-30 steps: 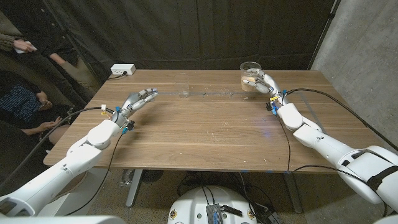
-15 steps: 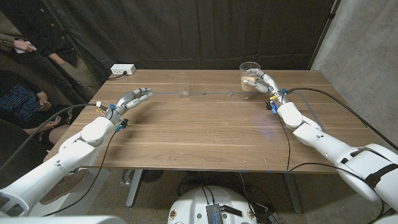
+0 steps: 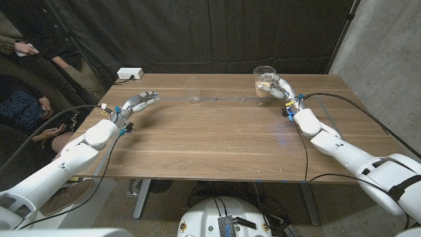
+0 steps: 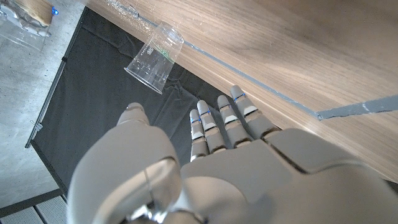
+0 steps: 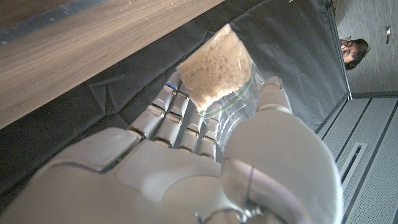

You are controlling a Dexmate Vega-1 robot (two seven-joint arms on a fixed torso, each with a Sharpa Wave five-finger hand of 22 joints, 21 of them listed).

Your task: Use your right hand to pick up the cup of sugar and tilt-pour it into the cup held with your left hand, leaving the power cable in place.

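Note:
The clear cup of sugar is at the table's far right, and my right hand grips it from its right side. In the right wrist view the fingers and thumb of that hand wrap the cup, which holds pale brown sugar. I cannot tell whether its base touches the wood. An empty clear cup stands upright at the far middle. My left hand hovers open well to its left, fingers stretched toward it, holding nothing. The left wrist view shows that hand apart from the empty cup.
A thin cable or strip runs along the wooden table between the two cups, also seen as a grey line. A white power box sits at the far left corner. People are beside the table's left edge.
My left arm has swung left and my left hand has drawn back a little from the empty cup. The right hand and the sugar cup have not moved.

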